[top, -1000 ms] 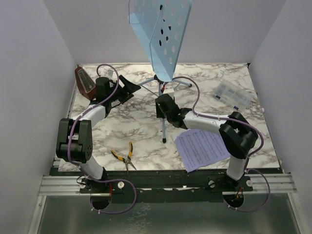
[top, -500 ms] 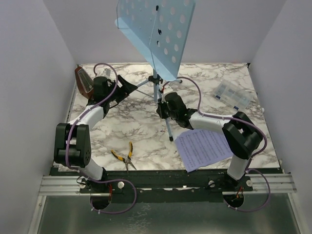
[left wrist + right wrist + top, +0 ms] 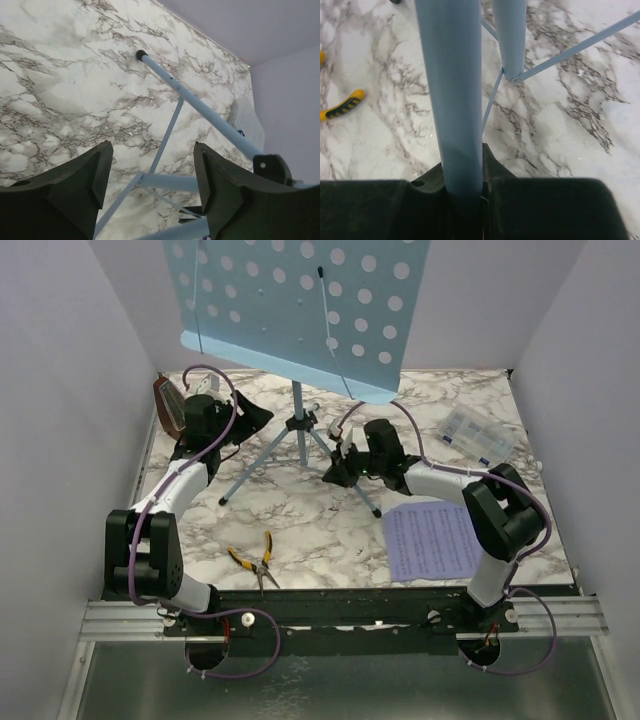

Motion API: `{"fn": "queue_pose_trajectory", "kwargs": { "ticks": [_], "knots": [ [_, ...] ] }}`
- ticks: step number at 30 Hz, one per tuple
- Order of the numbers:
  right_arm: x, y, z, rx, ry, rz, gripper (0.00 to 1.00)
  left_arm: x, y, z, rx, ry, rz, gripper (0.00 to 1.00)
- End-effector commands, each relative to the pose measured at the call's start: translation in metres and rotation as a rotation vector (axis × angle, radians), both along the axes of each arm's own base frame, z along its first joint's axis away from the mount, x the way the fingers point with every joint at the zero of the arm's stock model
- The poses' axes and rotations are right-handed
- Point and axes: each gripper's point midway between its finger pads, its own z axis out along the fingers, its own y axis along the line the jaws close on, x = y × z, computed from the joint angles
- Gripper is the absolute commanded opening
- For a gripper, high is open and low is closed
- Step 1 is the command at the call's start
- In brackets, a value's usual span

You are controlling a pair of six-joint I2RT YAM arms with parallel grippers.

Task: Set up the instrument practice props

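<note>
light blue music stand stands on its tripod toward the back of the desk, right tool clamped on one leg, left tool open beside another, so a jerky release could topple it.

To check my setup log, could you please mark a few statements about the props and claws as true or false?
1. The sheet of music rests on the music stand. False: it lies flat on the table.
2. The right claw is shut on a leg of the stand. True.
3. The left claw grips the metronome. False: it is open and holds nothing.
4. The pliers lie near the table's front edge. True.
</note>
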Motion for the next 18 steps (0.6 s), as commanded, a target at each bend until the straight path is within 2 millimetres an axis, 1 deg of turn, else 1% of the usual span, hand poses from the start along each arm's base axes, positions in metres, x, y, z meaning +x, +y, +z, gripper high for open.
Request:
{"fn": "queue_pose_trajectory", "kwargs": {
  "ticks": [1, 4, 8, 11, 13, 14, 16, 17, 18],
  "knots": [
    [-0.006, -0.003, 0.000, 0.041, -0.170, 0.286, 0.00, 0.003, -0.008, -0.002, -0.031, 0.021, -0.053, 0.65],
    [0.013, -0.010, -0.007, 0.007, -0.180, 0.291, 0.00, 0.001, -0.024, -0.012, -0.095, 0.056, -0.101, 0.59],
    [0.042, -0.025, -0.015, -0.043, -0.232, 0.275, 0.00, -0.005, -0.049, -0.023, -0.136, 0.095, -0.172, 0.58],
    [0.058, -0.036, -0.021, -0.055, -0.217, 0.279, 0.01, -0.010, -0.064, -0.031, -0.160, 0.123, -0.217, 0.58],
    [0.064, -0.044, -0.030, -0.097, -0.206, 0.280, 0.00, -0.013, -0.072, -0.035, -0.173, 0.138, -0.237, 0.58],
    [0.063, -0.049, -0.038, -0.118, -0.179, 0.275, 0.00, -0.015, -0.077, -0.037, -0.180, 0.145, -0.249, 0.58],
    [0.064, -0.053, -0.044, -0.136, -0.160, 0.258, 0.00, -0.019, -0.087, -0.039, -0.198, 0.154, -0.275, 0.58],
    [0.064, -0.054, -0.046, -0.141, -0.147, 0.245, 0.01, -0.021, -0.092, -0.040, -0.207, 0.159, -0.289, 0.57],
    [0.064, -0.055, -0.046, -0.139, -0.127, 0.225, 0.05, -0.024, -0.097, -0.041, -0.214, 0.164, -0.302, 0.57]
  ]
}}
